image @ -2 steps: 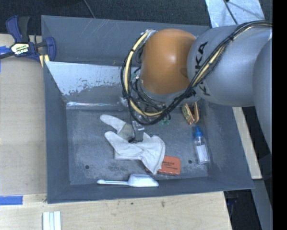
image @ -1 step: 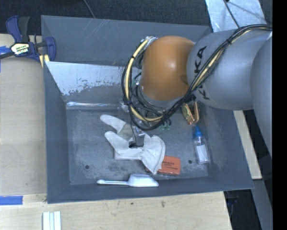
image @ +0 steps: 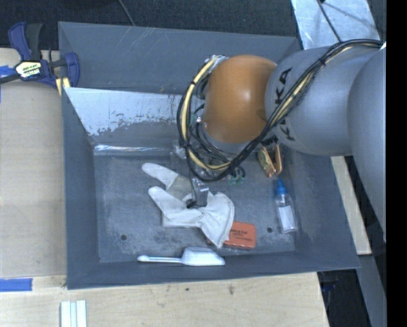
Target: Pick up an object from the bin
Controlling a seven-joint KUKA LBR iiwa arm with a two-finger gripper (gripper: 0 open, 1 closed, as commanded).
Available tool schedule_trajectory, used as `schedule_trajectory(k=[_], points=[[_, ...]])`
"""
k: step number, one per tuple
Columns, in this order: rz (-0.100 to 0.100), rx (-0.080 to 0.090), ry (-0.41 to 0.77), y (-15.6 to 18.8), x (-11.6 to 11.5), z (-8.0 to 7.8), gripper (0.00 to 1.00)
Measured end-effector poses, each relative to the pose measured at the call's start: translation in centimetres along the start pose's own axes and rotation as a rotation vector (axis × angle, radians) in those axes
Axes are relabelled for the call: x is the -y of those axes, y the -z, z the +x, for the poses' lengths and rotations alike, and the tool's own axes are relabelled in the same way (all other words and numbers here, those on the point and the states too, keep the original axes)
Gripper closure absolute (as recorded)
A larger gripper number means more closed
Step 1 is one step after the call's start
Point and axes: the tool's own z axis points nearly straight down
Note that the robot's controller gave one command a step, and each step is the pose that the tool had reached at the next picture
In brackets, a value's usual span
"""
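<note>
Hanging over one white glove (image: pixel 218 215) beside one orange packet (image: pixel 241 236), the hand (image: pixel 199 197) hides whether it grips.

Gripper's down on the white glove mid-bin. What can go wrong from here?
1. The white glove is limp and crumpled. The gripper may catch only a fold, which could slip out on the lift.
2. The glove's lower end lies right beside the orange card and close above the white scoop. Lifting the glove may drag or flip either one.
</note>
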Motion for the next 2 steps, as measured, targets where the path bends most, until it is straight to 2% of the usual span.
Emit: schedule_trajectory(k=[1,2], points=[[0.0,-0.004,-0.091,-2.9,0.1,0.2,0.0],[-0.001,-0.002,-0.125,-4.1,-0.3,0.2,1.0]])
